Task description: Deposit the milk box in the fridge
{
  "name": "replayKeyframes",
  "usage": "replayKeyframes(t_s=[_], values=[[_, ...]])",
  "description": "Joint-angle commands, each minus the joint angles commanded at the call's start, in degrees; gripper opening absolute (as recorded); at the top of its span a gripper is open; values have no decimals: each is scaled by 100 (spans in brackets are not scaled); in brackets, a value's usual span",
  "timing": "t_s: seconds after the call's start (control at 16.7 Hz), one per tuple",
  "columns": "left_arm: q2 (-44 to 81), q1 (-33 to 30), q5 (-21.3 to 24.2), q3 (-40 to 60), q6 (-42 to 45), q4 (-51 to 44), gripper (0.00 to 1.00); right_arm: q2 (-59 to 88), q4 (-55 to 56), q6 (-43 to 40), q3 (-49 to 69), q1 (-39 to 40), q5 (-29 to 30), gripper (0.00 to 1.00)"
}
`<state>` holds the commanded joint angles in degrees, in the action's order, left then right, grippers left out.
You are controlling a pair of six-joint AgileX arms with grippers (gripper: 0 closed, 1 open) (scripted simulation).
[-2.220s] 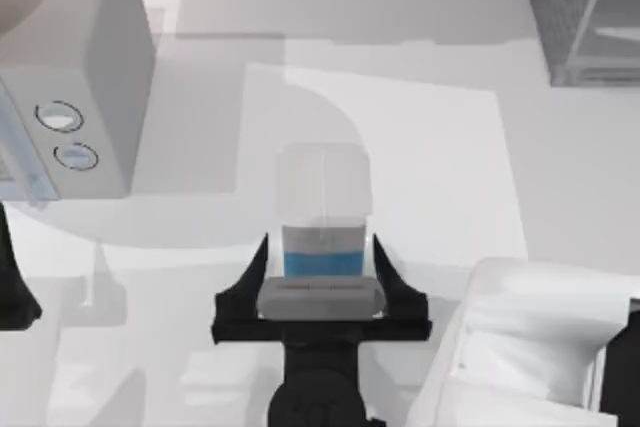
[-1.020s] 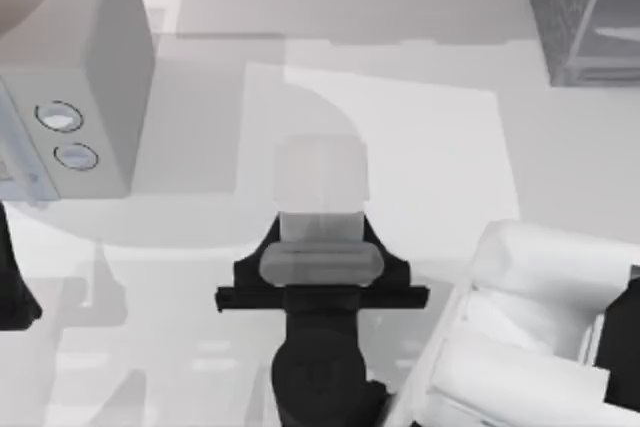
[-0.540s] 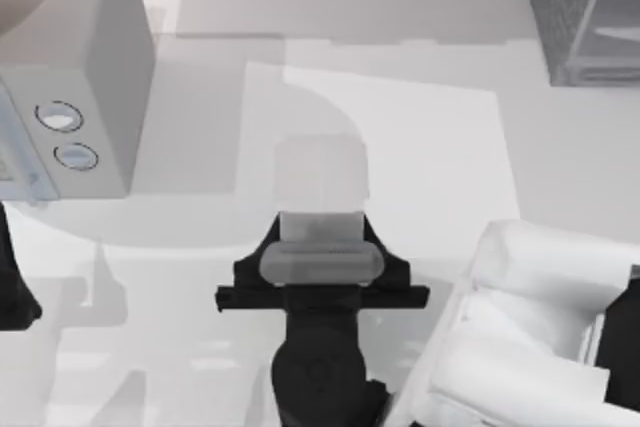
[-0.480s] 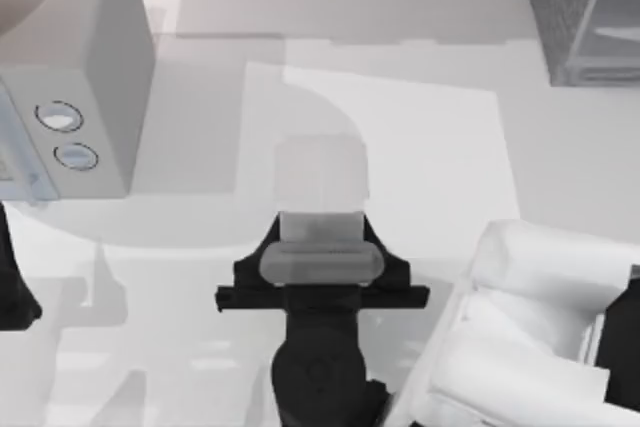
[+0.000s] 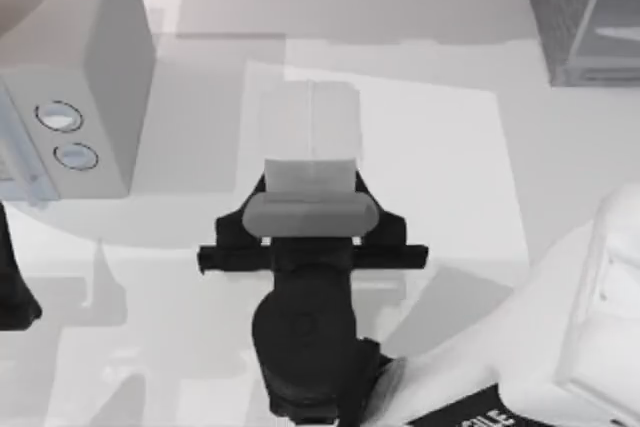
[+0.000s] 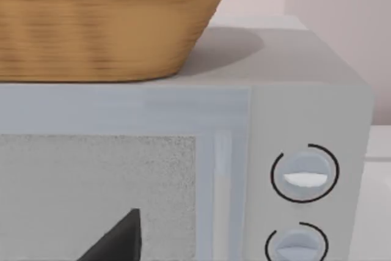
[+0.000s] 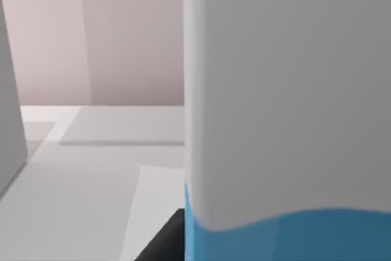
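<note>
Surface: pale grey table (image 5: 520, 67) with a lighter square patch in the middle, pinkish wall behind it.
Right arm: comes in from the near edge at the top view's right, white links low at the right, black wrist near the table's middle.
Right gripper (image 5: 310, 187): near the middle of the table, black fingers (image 5: 246, 217) clenched on either side of the milk box, grasping it.
Milk box (image 5: 310, 132): upright between those fingers, just beyond the wrist; from above its white gabled top shows. In the right wrist view the carton (image 7: 287, 120) stands very close, white upper wall with the blue body starting lower down.
Left arm: parked at the near left edge of the table.
Left gripper (image 5: 12, 287): a dark shape at that edge; I cannot tell how its jaws stand.
Dial box (image 5: 85, 77): light grey, two round dials, far left of the table; a woven basket (image 6: 104, 22) sits on top of it.
Fridge (image 5: 580, 12): dark grey speckled cabinet at the far right corner, well apart from the carton.
</note>
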<state>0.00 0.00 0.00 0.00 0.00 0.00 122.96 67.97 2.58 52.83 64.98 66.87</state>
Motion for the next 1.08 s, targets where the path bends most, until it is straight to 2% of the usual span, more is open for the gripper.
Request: replayKeyframes(t_s=[0.36, 0.78, 0.9, 1.08], values=[[0, 0, 0, 0, 0, 0, 100, -1544, -1792, -6, 213, 17, -10, 0], [0, 0, 0, 0, 0, 0, 100, -1680, -1927, -3, 229, 20, -6, 0], [0, 0, 0, 0, 0, 0, 100, -1832, -2103, -4, 59, -155, -175, 0], [0, 0, 0, 0, 0, 0, 100, -2422, -2807, -4, -570, -775, -851, 0]])
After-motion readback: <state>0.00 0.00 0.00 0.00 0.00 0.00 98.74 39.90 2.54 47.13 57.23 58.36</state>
